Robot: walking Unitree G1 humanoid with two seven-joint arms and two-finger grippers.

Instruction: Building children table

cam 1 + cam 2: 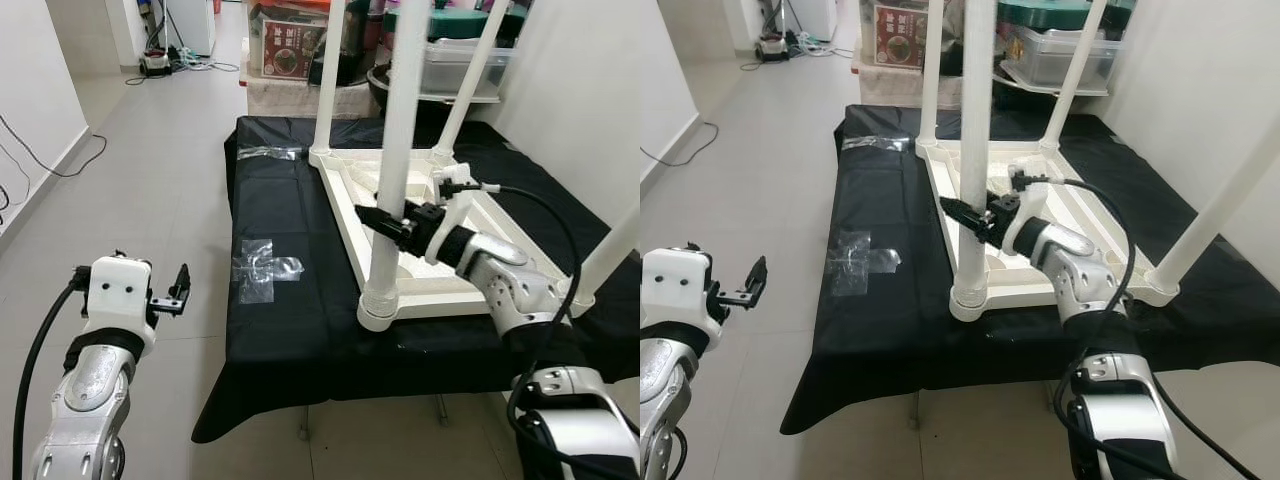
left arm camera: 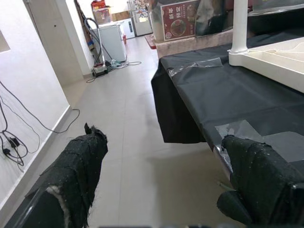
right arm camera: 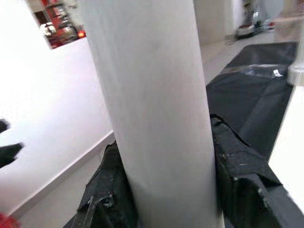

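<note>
A white children's table (image 1: pixel 345 215) lies upside down on a black-covered platform (image 1: pixel 285 330), its legs pointing up. My right gripper (image 1: pixel 385 222) is shut on the near-left leg (image 1: pixel 398 130), a little above its socket. In the right wrist view that leg (image 3: pixel 156 104) stands between the black fingers (image 3: pixel 240 164), which press on both sides. Other legs rise at the far left (image 1: pixel 328 80), far right (image 1: pixel 470 85) and near right (image 1: pixel 615 250). My left gripper (image 1: pixel 180 290) hangs open over the floor, left of the platform, its fingers (image 2: pixel 80 166) holding nothing.
Clear tape patches (image 1: pixel 262 268) (image 1: pixel 265 152) lie on the black cover. Boxes (image 1: pixel 290 45) and a plastic bin (image 1: pixel 460 60) stand behind the platform. Cables (image 1: pixel 60 160) trail along the left wall. Tiled floor stretches to the left; a white wall bounds the right.
</note>
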